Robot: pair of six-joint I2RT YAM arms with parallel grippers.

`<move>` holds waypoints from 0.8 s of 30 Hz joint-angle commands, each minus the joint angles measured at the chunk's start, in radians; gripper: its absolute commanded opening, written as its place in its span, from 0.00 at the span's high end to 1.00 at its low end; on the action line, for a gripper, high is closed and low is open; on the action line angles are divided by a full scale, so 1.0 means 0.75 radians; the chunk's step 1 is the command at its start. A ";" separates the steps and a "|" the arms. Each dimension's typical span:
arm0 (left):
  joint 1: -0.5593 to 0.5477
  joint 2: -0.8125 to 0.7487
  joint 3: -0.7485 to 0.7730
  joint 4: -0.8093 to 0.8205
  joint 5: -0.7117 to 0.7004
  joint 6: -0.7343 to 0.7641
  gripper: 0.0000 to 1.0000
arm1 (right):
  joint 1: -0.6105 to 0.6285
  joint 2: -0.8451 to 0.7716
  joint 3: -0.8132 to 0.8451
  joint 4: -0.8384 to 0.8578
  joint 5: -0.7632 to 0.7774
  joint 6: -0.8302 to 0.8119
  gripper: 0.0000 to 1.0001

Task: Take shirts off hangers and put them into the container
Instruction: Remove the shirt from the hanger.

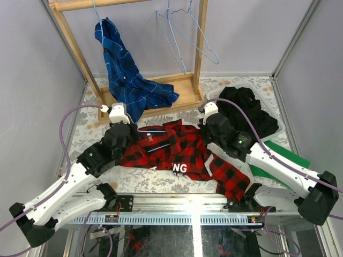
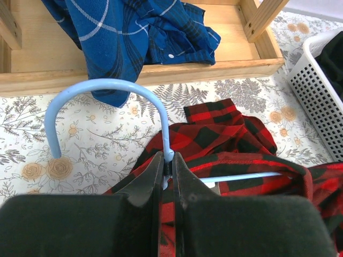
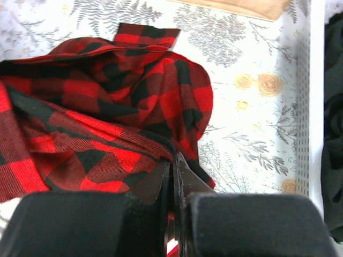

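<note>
Judging by the layout, the job is past halfway. Black shirts already lie in the basket at the right, and bare hangers hang at the right end of the rack. Two shirts are left. The blue shirt hangs on the rack's left side with its tail draped onto the base. The red shirt lies crumpled on the table between the arms, with a hanger threaded through it.

The left gripper is clamped on that hanger's neck, just under the hook. The right gripper is pinched tight on a fold of the red shirt's right edge, beside the basket wall.

The red shirt's long axis runs left to right, with the right end slanting nearer. The hook rises at its left end and curls leftward; the hanger's bar runs right, under the cloth. What remains looks like freeing this hanger, binning the red shirt, then the blue one.
</note>
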 commanded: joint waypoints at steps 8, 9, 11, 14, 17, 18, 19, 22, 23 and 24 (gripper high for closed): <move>0.001 -0.094 -0.012 0.048 0.015 0.036 1.00 | -0.069 0.196 0.174 -0.193 0.056 0.032 0.51; 0.000 -0.089 -0.008 0.033 -0.001 0.032 1.00 | -0.067 0.174 0.176 -0.194 0.031 0.027 0.49; 0.001 -0.075 0.004 -0.014 -0.069 -0.011 1.00 | -0.067 0.075 0.160 -0.174 0.026 0.035 0.45; 0.001 -0.057 0.019 -0.061 -0.132 -0.060 1.00 | -0.068 -0.097 0.090 -0.069 -0.085 0.030 0.36; 0.001 -0.039 0.021 -0.059 -0.139 -0.093 1.00 | -0.067 -0.255 -0.076 0.177 -0.430 -0.002 0.28; 0.001 -0.029 0.024 -0.057 -0.137 -0.098 1.00 | -0.068 -0.282 -0.124 0.272 -0.542 0.011 0.27; 0.001 -0.017 0.028 -0.056 -0.131 -0.099 1.00 | -0.064 -0.289 -0.159 0.349 -0.632 0.024 0.26; -0.001 0.018 0.047 -0.060 -0.119 -0.115 1.00 | -0.014 -0.203 -0.113 0.371 -0.737 0.022 0.26; 0.001 0.024 0.052 -0.060 -0.113 -0.125 1.00 | 0.035 -0.158 -0.079 0.340 -0.707 -0.008 0.26; 0.002 0.030 0.055 -0.059 -0.108 -0.135 1.00 | 0.098 -0.111 -0.043 0.312 -0.649 -0.060 0.26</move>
